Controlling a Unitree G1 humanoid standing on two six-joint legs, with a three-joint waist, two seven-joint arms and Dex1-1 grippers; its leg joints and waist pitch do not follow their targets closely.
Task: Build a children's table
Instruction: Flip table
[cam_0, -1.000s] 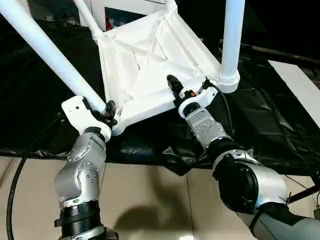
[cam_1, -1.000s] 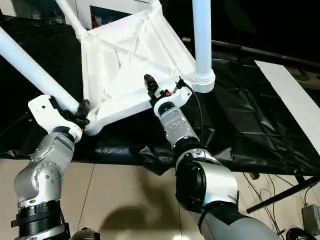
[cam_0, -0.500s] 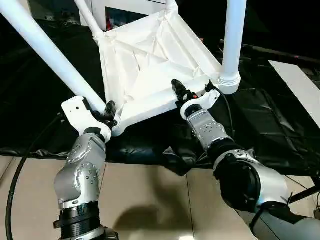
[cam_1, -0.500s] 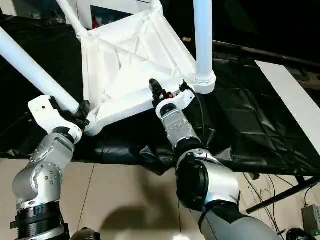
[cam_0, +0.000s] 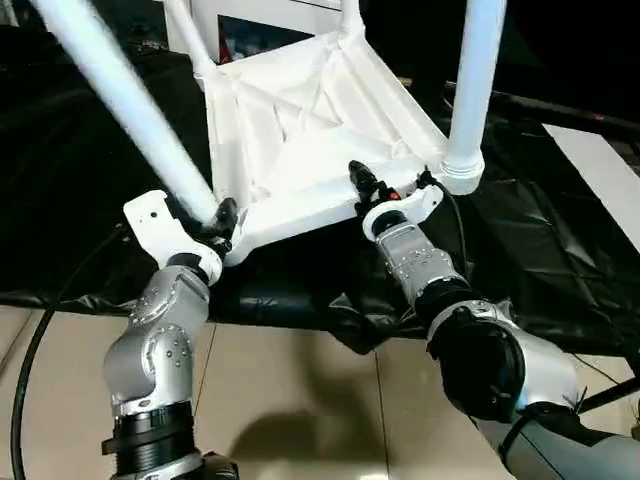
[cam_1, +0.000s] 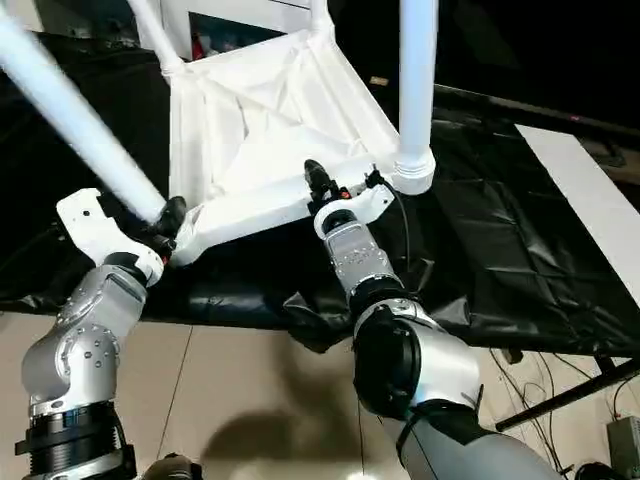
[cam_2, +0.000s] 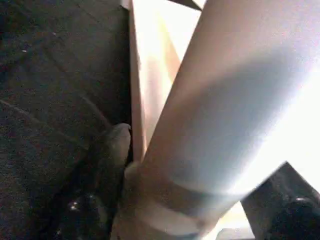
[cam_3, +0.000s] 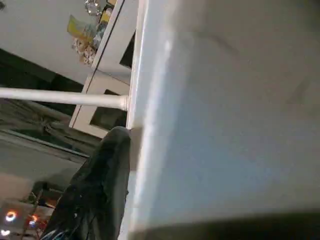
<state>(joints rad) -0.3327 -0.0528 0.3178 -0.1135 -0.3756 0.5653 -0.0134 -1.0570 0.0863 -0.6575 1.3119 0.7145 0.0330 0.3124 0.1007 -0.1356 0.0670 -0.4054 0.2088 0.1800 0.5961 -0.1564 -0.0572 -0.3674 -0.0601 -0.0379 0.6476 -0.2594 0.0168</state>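
The children's table lies upside down and tilted, its ribbed tabletop (cam_0: 300, 120) facing me with legs standing in the corner sockets. The near-left leg (cam_0: 130, 110) slants up to the left, and the near-right leg (cam_0: 470, 80) rises almost straight. My left gripper (cam_0: 218, 218) sits around the base of the near-left leg (cam_2: 235, 100), at its socket. My right gripper (cam_0: 385, 190) is shut on the tabletop's near edge (cam_3: 225, 115), close to the near-right socket. One black finger (cam_3: 100, 185) lies against that edge.
A black sheet (cam_0: 540, 250) covers the surface under the table. A white glass-door cabinet (cam_0: 260, 15) stands behind it, and a white board (cam_0: 600, 170) lies at the right. Tan floor (cam_0: 300, 400) and a black cable (cam_0: 40, 340) are near me.
The table has tipped and its near-left leg has swung more upright. My right gripper went from near the tabletop's front edge to gripping it. My left gripper stayed at the leg's base.
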